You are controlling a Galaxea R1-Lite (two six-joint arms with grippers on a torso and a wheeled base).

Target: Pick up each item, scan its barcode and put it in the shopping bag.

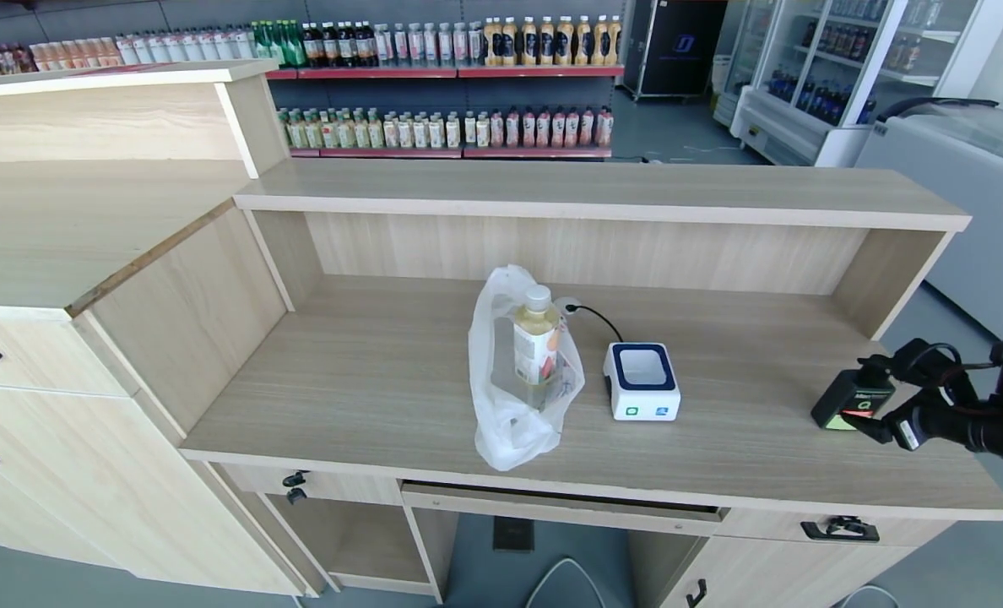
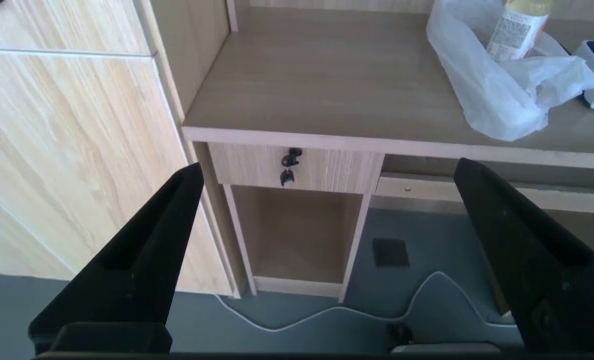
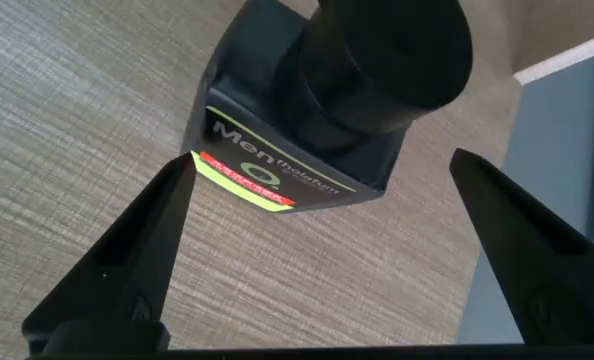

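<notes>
Black plastic fills the gap between the right jaws, which are spread wide on either side of the black bottle [image 3: 287, 150] and do not yet grip it. It rests on the worktop [image 1: 383, 380] near the right end. I would centre the jaws on its body and close squarely, leaving the printed faces uncovered so that the barcode can be read. The scanner [image 1: 642, 382] lies well apart to the left, just beside the bag [image 1: 518, 422], which already holds a tea bottle [image 1: 535, 342]. The left jaws hang spread wide before the worktop's left front.
</notes>
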